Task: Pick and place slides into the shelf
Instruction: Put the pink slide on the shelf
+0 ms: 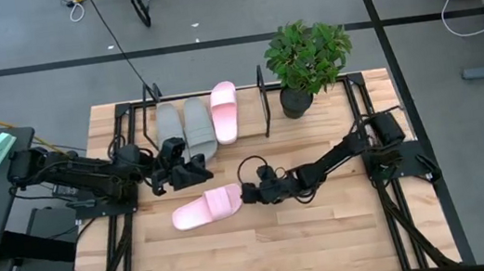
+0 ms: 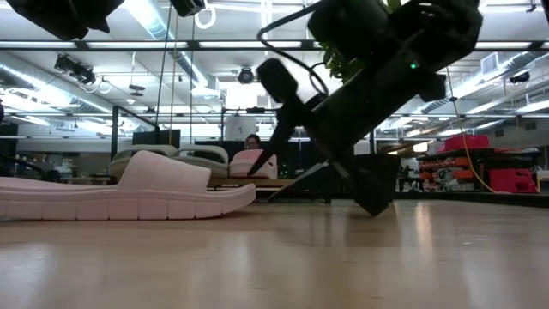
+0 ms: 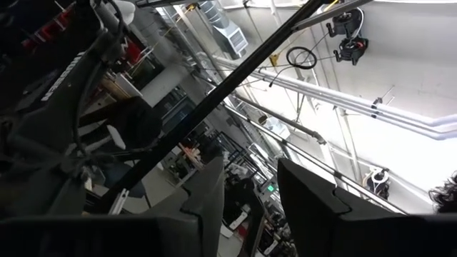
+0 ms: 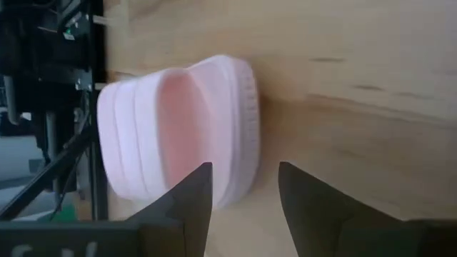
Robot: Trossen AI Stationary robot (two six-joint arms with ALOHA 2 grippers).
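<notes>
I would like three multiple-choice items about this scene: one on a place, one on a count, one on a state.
1. Where does the loose pale pink soft slide sandal lie?
A. on the bare wooden table
B. on the shelf
C. beside the plant pot

2. How many sandals sit on the low black-framed shelf with a wooden board?
A. one
B. three
C. four

3. In what state is the right arm's tool?
A. shut on the sandal
B. open, just short of the sandal
C. shut and empty

Key: 1 A, the high view shows it on the table in front of the shelf. 2 B, two grey and one pink sit there. 3 B, the right wrist view shows a gap between the fingers with nothing in it.
</notes>
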